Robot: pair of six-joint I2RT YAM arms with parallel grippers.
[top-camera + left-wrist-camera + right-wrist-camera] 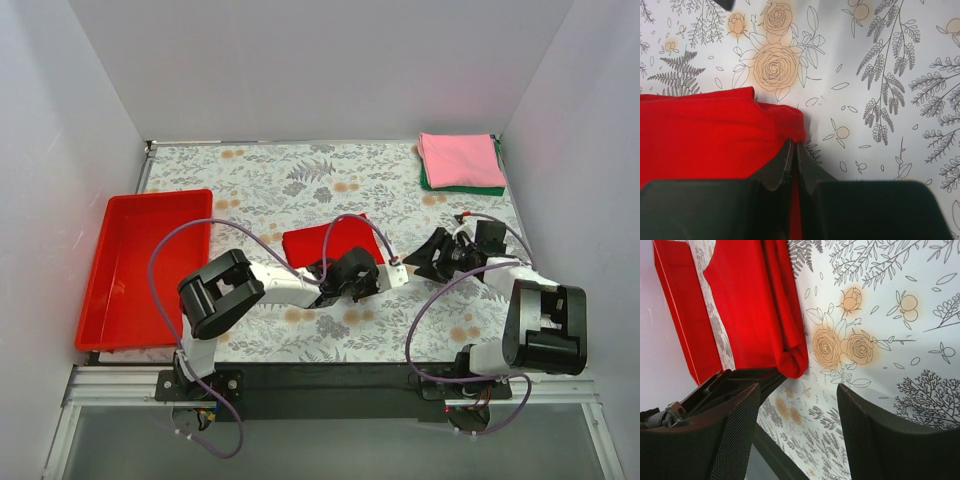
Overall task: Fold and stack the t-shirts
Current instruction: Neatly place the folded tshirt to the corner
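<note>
The table (300, 190) is covered in a white sheet printed with grey ferns, leaves and pale orange roses. 3 things lie directly on it. A red plastic tray (140, 265) sits at the left edge. A folded red t-shirt (325, 240) lies near the middle, its near right corner rumpled. In the far right corner lies a folded dark green t-shirt (465, 188), almost wholly covered by a folded pink t-shirt (458, 160) stacked on it.
</note>
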